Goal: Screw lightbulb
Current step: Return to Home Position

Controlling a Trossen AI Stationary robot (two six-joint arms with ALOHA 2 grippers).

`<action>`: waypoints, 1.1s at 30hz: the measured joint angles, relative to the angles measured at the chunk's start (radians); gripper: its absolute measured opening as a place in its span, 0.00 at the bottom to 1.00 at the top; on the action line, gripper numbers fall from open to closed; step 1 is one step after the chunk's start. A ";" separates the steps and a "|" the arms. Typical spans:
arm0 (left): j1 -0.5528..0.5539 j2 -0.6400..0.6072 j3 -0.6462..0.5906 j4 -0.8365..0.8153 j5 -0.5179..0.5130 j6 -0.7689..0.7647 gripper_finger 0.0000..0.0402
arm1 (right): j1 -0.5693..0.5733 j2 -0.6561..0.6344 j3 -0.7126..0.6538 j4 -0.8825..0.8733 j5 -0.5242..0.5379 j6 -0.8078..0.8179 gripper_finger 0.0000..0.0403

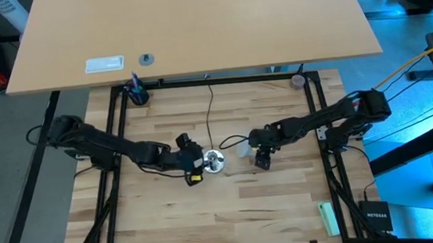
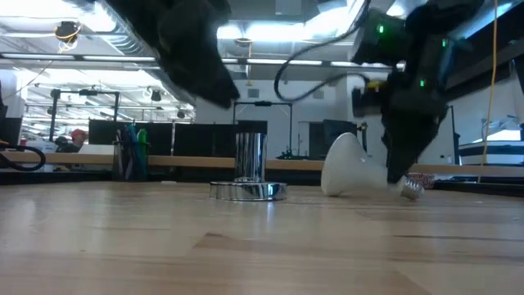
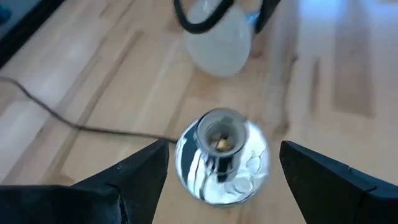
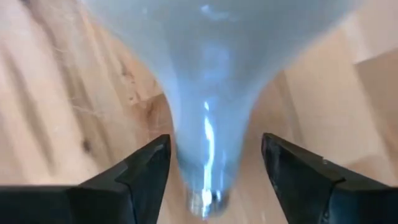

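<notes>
- Nearest, by the front right corner of the wooden table [image 1: 232,214], a pale green bar [image 1: 329,219] lies flat, well apart from everything else.
- At mid-table the left gripper [image 3: 224,147] hangs low with its fingers spread wide and nothing between them.
- Just ahead of it the silver socket [image 1: 214,162] stands upright on its round base. Its open top shows a brass contact in the left wrist view.
- Just to the right of the socket, the lightbulb [image 2: 350,168] lies on its side on the wood. Its globe faces the socket and its grey screw base [image 2: 410,190] points away.
- The right gripper [image 4: 214,137] is down over the bulb's narrow neck. Its fingers are parted to either side with a slim gap showing on each, so it is not clamped on the glass.
- A thin black cord [image 1: 212,110] runs from the socket toward the table's far edge.
- At the far left corner stands a cup of pens [image 1: 136,93]; at the far right corner sits a small round object [image 1: 298,80].
- Beyond, a paler tabletop [image 1: 232,26] carries a white flat piece [image 1: 105,64] and a small grey disc [image 1: 146,59] beside it.
</notes>
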 joint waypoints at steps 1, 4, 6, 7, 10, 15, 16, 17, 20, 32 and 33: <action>-0.004 -0.017 0.000 0.001 0.000 0.005 0.74 | 0.000 -0.018 0.013 -0.032 0.001 0.003 0.63; -0.015 -0.072 0.000 0.003 -0.001 0.033 0.74 | 0.001 -0.075 0.035 -0.090 0.019 0.018 0.63; -0.016 -0.105 0.000 0.004 -0.001 0.063 0.74 | 0.001 -0.117 0.038 -0.090 0.026 0.034 0.64; -0.016 -0.122 -0.005 0.013 -0.001 0.087 0.74 | 0.001 -0.140 0.039 -0.091 0.017 0.031 0.64; -0.012 -0.181 -0.038 0.026 -0.001 0.145 0.74 | 0.001 -0.215 0.039 -0.109 0.010 0.007 0.64; -0.005 -0.314 -0.181 0.187 0.038 0.244 0.74 | 0.001 -0.380 0.024 -0.035 0.093 -0.103 0.64; -0.005 -0.348 -0.221 0.234 0.050 0.253 0.74 | 0.001 -0.417 0.008 0.003 0.097 -0.135 0.64; -0.006 -0.385 -0.264 0.275 0.056 0.257 0.74 | 0.000 -0.456 -0.015 0.058 0.098 -0.165 0.64; -0.006 -0.509 -0.392 0.358 0.060 0.257 0.74 | 0.000 -0.575 -0.118 0.280 0.092 -0.221 0.64; -0.008 -0.816 -0.583 0.369 -0.050 0.186 0.74 | 0.000 -0.802 -0.377 0.482 0.204 -0.209 0.64; -0.008 -0.819 -0.587 0.372 -0.025 0.208 0.74 | 0.000 -0.803 -0.377 0.476 0.145 -0.233 0.64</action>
